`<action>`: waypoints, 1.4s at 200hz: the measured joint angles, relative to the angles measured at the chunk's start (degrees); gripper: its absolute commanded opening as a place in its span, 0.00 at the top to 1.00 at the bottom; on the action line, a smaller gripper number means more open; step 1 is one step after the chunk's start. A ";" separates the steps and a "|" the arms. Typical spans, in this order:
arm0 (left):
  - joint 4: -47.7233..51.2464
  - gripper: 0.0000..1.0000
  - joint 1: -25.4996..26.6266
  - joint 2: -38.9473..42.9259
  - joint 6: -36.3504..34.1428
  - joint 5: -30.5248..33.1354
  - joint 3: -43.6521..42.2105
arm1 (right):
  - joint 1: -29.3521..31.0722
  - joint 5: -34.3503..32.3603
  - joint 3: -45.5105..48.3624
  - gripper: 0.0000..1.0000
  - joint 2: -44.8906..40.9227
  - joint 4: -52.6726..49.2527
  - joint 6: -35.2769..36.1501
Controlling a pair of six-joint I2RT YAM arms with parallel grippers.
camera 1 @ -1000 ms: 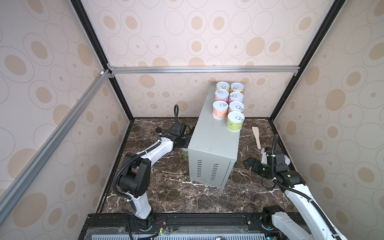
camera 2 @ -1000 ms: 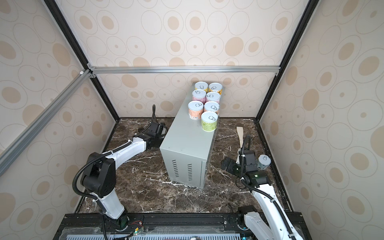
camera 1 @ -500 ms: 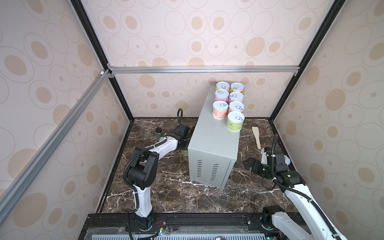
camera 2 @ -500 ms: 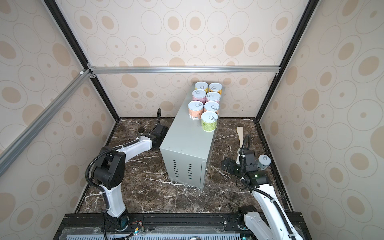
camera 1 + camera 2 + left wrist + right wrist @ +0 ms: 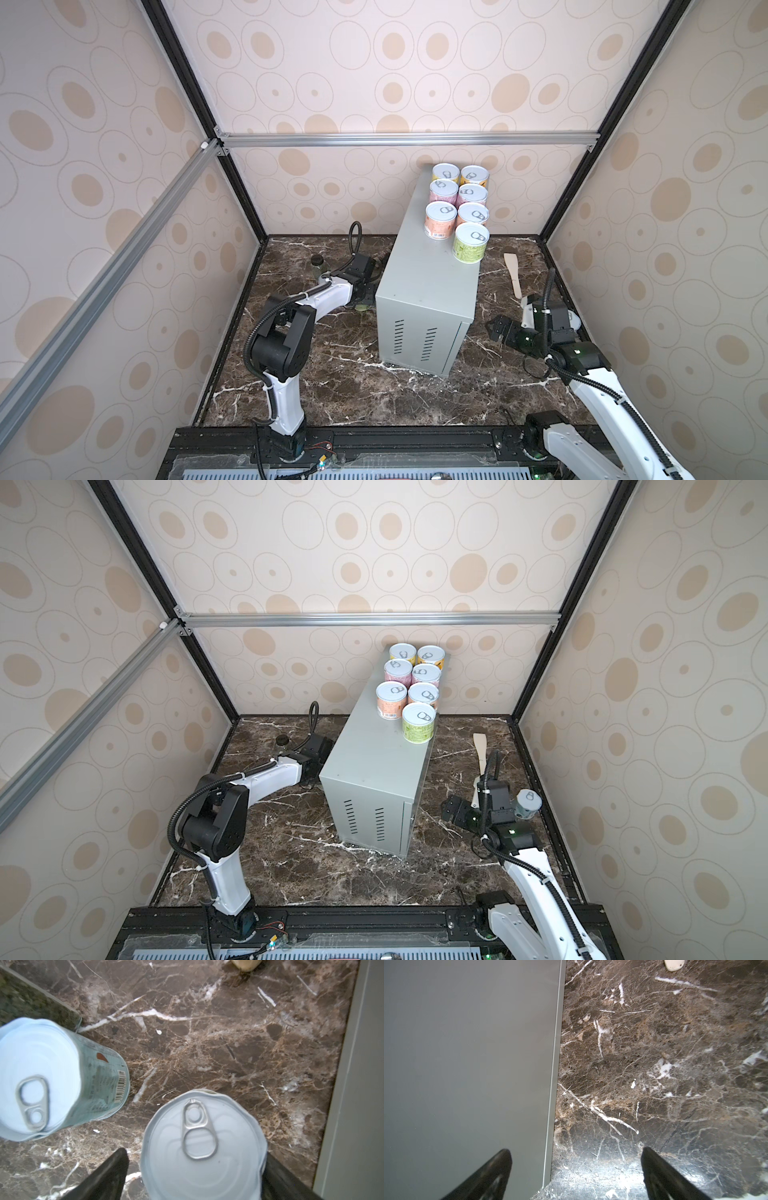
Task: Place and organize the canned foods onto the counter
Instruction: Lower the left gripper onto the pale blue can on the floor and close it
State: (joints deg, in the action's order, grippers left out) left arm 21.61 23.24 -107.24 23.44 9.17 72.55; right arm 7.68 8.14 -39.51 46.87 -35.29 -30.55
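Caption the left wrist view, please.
Open left gripper straddles a silver-lidded round tin on dark brown marble, blue-labelled tin nearby.

Beside the grey worktop (image 5: 428, 286), the left tool (image 5: 197, 1178) is partly hidden from above. The tin (image 5: 203, 1147) between its fingers (image 5: 112, 1174) runs off the wrist view's edge, label unseen; the pale-blue tin (image 5: 41, 1076) farther from the worktop looks smeared.

seven upright tins (image 5: 441, 218) with silver pull-tab lids were grouped in two rows at the far end of the light-grey counter (image 5: 424, 291) top. two further tins (image 5: 41, 1080) were stood on the marble surface (image 5: 332, 374) beside the counter's left wall. a tenth tin (image 5: 528, 802) was located right of the counter.
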 measured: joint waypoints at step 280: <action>-37.79 0.31 -0.07 1.81 1.36 -1.16 -20.26 | 0.00 2.60 2.89 0.01 -3.78 -1.38 1.49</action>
State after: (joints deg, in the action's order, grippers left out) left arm -16.19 23.18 -105.43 24.80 8.01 52.29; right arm 7.68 10.74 -36.62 43.09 -36.67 -29.06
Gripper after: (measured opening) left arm 0.740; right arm 0.992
